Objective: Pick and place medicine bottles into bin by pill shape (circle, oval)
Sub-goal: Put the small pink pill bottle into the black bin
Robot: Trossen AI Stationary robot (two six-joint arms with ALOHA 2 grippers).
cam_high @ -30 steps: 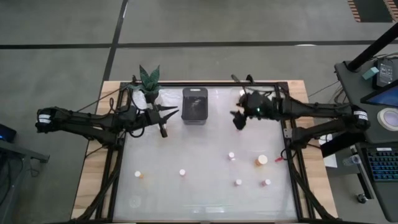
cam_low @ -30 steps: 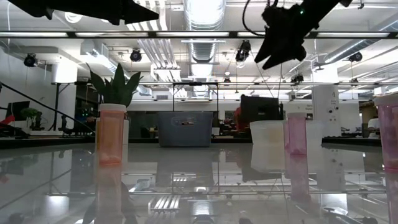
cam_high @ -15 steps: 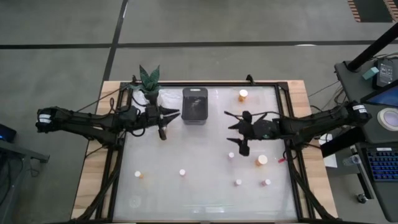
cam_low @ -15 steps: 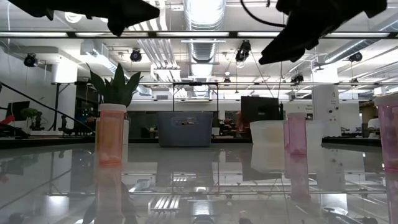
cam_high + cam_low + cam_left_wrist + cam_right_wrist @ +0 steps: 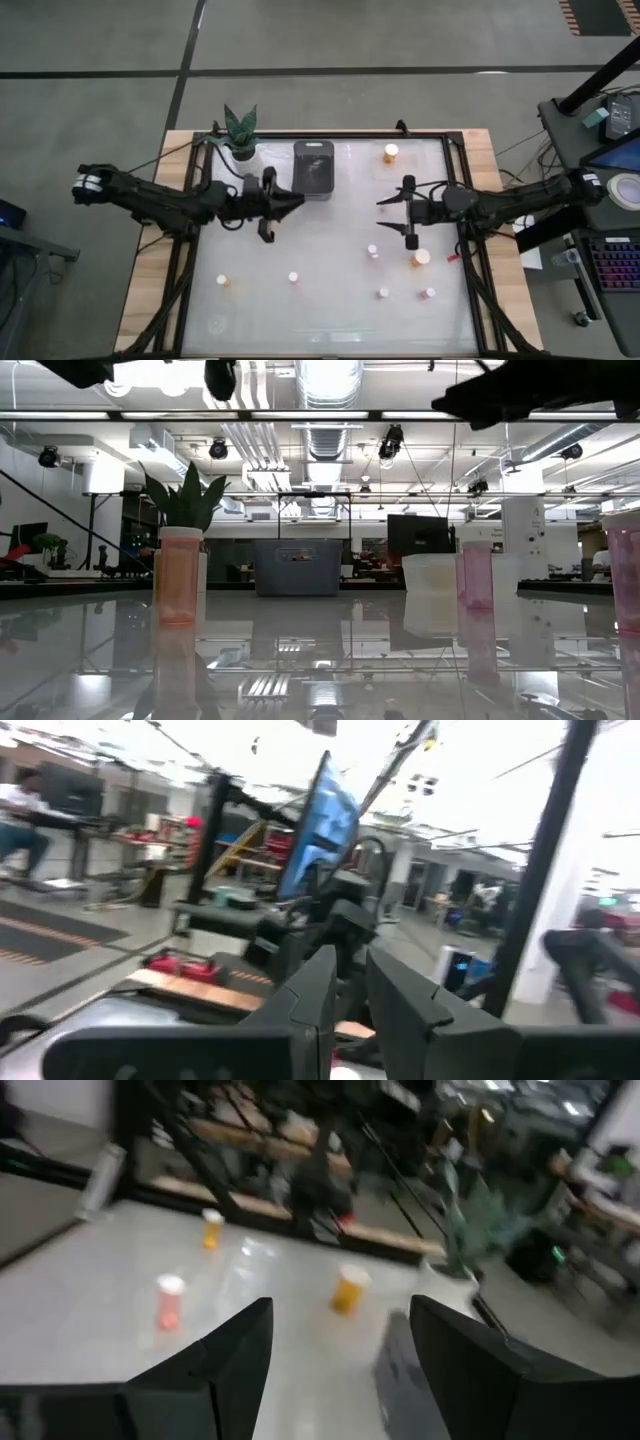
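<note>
White caps dot the near half of your bench, so most of the sorting looks still to do. You can count eight medicine bottles standing loose: an orange one at the far edge, a small one near the middle, a larger orange one beside it, two nearer the front right, two more front left, and an orange one under your left tool. The dark bin sits at the far centre; you cannot see into it well enough to tell what it holds.

Your right tool hovers over the bench with its fingers spread and nothing between them, near the middle bottle and the larger orange one. Your left tool hangs just beside the bin, fingers pinched together and empty.

A potted plant stands at the far left, close to the bin; watch it when the left arm swings. Otherwise, nothing blocks the right tool's way down.
</note>
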